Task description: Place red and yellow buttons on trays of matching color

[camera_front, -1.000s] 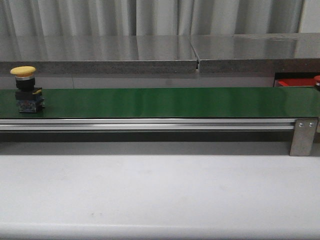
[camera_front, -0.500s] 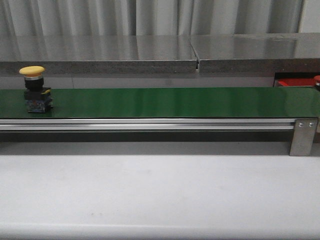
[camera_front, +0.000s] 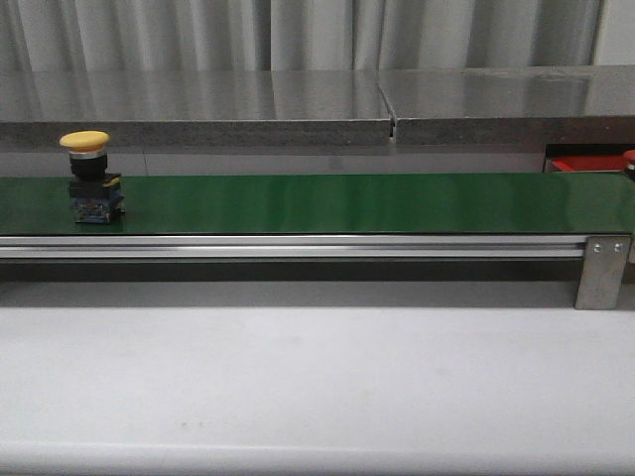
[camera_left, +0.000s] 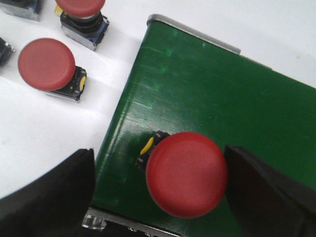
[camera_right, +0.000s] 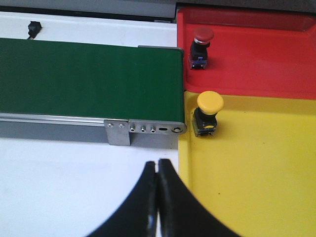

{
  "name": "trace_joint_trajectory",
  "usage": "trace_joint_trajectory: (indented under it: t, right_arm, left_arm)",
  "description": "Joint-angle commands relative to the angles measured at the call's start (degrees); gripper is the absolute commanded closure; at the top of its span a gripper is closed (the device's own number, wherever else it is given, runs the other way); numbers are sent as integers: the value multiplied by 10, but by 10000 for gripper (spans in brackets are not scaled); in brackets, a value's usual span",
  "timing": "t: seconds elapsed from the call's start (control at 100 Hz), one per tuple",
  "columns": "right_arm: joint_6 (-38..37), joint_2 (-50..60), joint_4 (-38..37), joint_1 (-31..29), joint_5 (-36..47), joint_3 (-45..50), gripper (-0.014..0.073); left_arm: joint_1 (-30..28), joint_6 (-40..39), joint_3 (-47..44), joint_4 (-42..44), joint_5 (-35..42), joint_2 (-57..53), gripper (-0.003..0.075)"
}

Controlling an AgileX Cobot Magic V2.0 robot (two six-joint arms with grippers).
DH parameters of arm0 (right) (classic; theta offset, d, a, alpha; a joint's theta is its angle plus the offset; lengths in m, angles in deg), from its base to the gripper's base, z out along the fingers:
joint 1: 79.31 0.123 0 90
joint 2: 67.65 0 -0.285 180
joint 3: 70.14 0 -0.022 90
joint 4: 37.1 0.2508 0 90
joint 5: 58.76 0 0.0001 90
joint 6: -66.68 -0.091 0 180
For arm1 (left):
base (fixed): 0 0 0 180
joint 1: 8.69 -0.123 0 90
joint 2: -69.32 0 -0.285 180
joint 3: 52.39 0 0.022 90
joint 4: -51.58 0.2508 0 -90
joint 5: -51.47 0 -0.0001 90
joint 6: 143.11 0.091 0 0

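Observation:
A yellow-topped button [camera_front: 87,178] stands upright on the green belt [camera_front: 327,203] at its left end. In the left wrist view a red-topped button [camera_left: 186,174] stands on the belt's end, between the fingers of my open left gripper [camera_left: 159,163]. The left finger is well clear of it and the right finger is close to its cap. My right gripper [camera_right: 158,164] is shut and empty over the white table, beside the yellow tray [camera_right: 256,177]. That tray holds a yellow button [camera_right: 210,104]. The red tray [camera_right: 256,54] holds a red button [camera_right: 202,37].
Several more red buttons [camera_left: 47,64] stand on the white table beside the belt's end in the left wrist view. The belt's metal end bracket [camera_right: 143,128] lies next to the trays. A steel shelf [camera_front: 317,104] runs behind the belt. A corner of the red tray [camera_front: 585,164] shows at the far right.
The yellow button has moved to the right along the belt in the front view. Nothing else there has changed.

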Motion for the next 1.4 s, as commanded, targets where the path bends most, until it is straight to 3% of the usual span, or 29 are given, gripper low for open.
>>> trace_joint_trajectory:
  t: [0.0,0.09,0.19,0.39,0.69,0.87,1.39]
  right_arm:
    - [1,0,-2,-1,38,-15,710]
    - [1,0,-2,-1,38,-15,710]
    - [1,0,-2,-1,38,-15,710]
    - [1,0,-2,-1,38,-15,710]
    - [1,0,-2,-1,38,-15,710]
    - [1,0,-2,-1,38,-15,710]
    - [1,0,-2,-1,38,-15,710]
  left_arm:
    - [5,5,16,-13,21,-56,186]
    - [12,18,16,-13,28,-88,213]
    - [27,26,16,-13,29,-125,320]
    - [75,41,-4,-12,35,-197,743]
    - [151,41,-66,-18,36,-283,741]
    - [158,29,-125,-23,52,-341,741]
    - [194,-59,-345,76,112,-562,741]
